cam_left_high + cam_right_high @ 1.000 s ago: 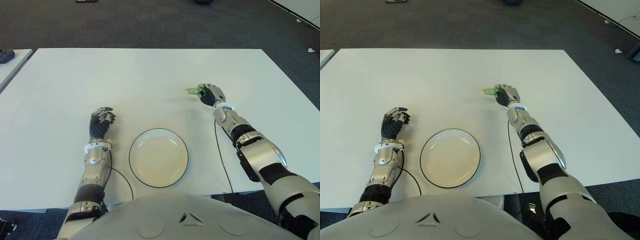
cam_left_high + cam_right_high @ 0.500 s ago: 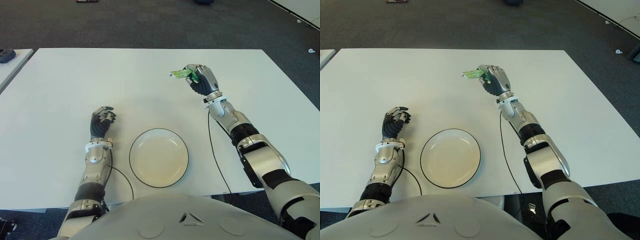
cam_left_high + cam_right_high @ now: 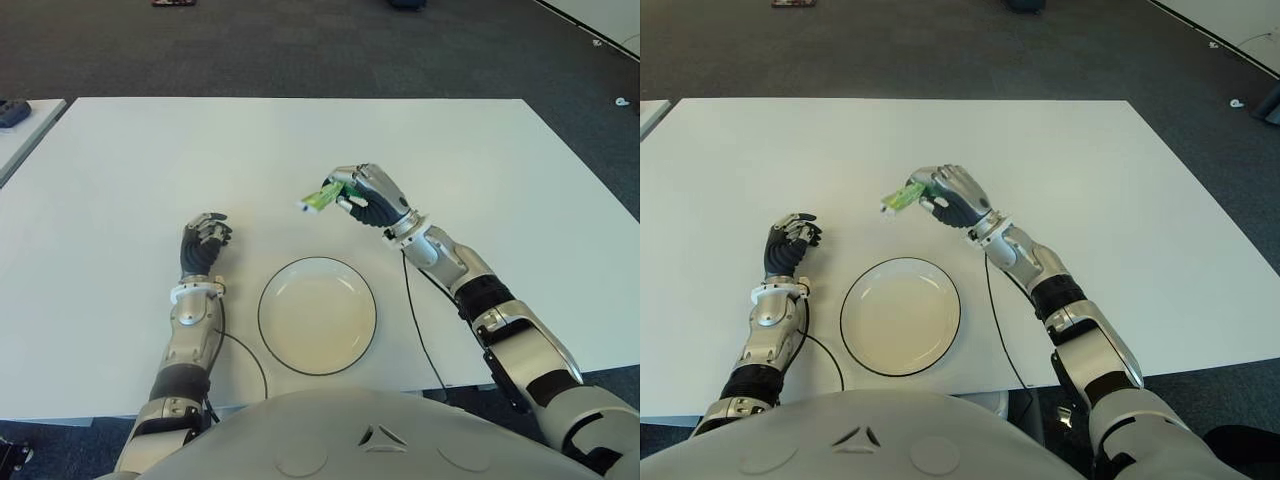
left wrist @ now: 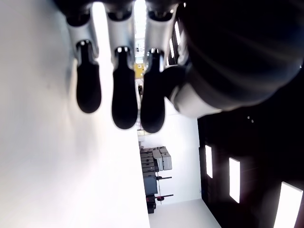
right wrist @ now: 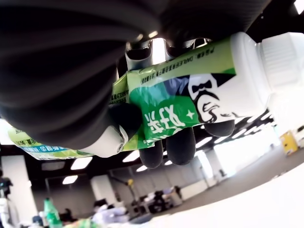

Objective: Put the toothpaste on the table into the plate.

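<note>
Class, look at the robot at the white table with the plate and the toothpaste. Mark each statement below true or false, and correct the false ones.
1. The right hand grips the toothpaste. True.
2. The toothpaste lies inside the plate. False: it is held above the table, beyond the plate's far rim, and the plate holds nothing.
3. The left hand holds a second tube. False: its fingers are curled and hold nothing; it shows to the left of the plate.
4. The tube's white cap end points away from the right hand, toward the robot's left. True.
5. The plate is white with a dark rim. True.
</note>
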